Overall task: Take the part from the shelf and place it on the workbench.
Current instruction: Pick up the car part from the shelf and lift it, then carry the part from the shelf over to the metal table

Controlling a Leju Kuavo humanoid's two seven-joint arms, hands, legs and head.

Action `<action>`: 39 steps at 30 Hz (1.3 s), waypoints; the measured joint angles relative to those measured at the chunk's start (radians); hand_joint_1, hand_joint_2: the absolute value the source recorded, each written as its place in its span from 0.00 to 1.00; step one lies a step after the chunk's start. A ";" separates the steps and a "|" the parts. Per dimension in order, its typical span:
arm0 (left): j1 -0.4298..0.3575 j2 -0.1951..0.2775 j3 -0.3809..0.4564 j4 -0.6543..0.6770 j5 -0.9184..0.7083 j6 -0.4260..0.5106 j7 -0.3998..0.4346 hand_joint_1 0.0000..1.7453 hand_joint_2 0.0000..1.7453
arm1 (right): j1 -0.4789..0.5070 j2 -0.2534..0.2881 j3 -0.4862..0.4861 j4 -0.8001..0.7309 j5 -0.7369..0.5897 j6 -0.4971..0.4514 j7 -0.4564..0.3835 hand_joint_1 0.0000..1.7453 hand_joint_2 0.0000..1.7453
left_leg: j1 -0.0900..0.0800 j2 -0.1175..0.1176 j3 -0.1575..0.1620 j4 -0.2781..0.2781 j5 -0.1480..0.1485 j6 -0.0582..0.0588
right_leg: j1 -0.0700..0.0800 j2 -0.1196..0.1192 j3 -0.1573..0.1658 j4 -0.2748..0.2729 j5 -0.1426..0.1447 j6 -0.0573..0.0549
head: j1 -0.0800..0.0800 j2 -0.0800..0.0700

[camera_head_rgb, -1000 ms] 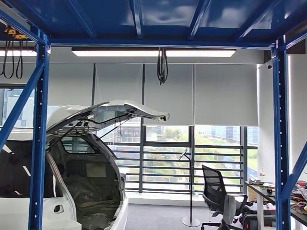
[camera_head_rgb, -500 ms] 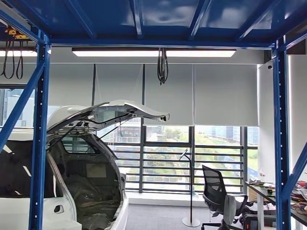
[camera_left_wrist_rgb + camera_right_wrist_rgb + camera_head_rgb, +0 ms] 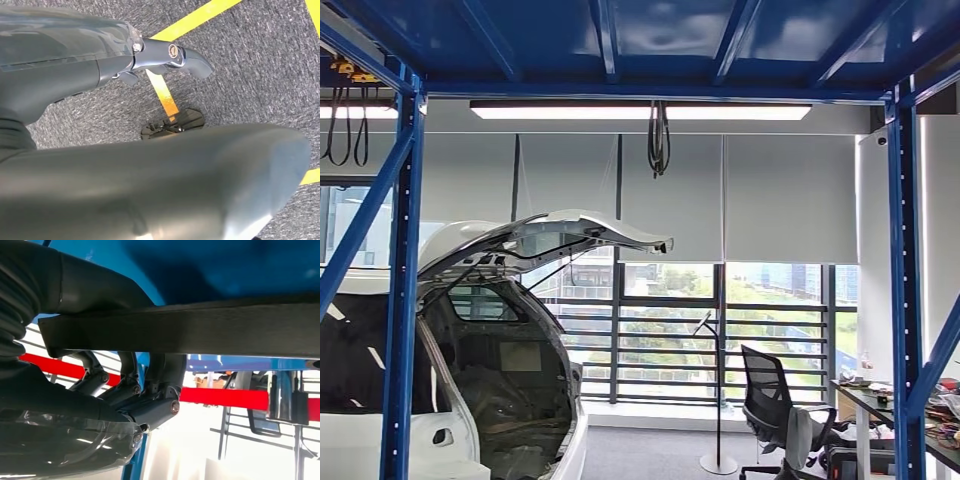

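Both hands unchanged, right hand [image 3: 124, 385] gripping dark part [image 3: 188, 330], left hand [image 3: 158, 55] holding nothing

The shelf frame [image 3: 401, 300] is deep blue, its uprights dotted with small pale holes. Behind it stands a white car [image 3: 456, 400] with a dark interior. The blinds [image 3: 788, 200] are pale grey, the office chair [image 3: 773, 410] black. Under the left hand [image 3: 113, 190], which is dark grey, the carpet [image 3: 245, 60] is speckled grey with yellow stripes [image 3: 196, 17]. By the right hand's black fingers [image 3: 124, 390] runs a red bar [image 3: 226, 397].
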 joint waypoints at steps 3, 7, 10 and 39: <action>0.000 0.000 0.000 0.000 -0.008 -0.001 -0.031 0.00 0.00 | 0.011 -0.004 -0.009 -0.016 -0.002 -0.001 -0.002 1.00 1.00 | 0.000 0.000 0.000 0.000 0.000 0.000 | 0.000 0.000 0.000 0.000 0.000 0.000 | 0.000 0.000; 0.000 0.000 0.000 0.000 -0.019 0.009 -0.058 0.00 1.00 | 0.022 -0.009 -0.021 -0.039 -0.003 -0.002 -0.011 1.00 1.00 | 0.000 0.000 0.000 0.000 0.000 0.000 | 0.000 0.000 0.000 0.000 0.000 0.000 | 0.000 0.000; -0.001 0.000 0.001 0.000 -0.019 0.023 -0.054 0.00 1.00 | 0.034 -0.010 -0.027 -0.068 -0.002 0.001 -0.019 1.00 1.00 | 0.000 0.000 0.000 0.000 0.000 0.000 | 0.000 0.000 0.000 0.000 0.000 0.000 | 0.000 0.000; -0.012 -0.004 0.121 0.000 -0.017 0.060 -0.090 0.00 1.00 | 0.298 0.106 0.218 -0.903 -1.482 0.523 -0.405 1.00 1.00 | 0.000 0.000 -0.002 0.000 0.000 0.000 | 0.000 0.000 -0.002 0.000 0.000 0.000 | 0.000 0.000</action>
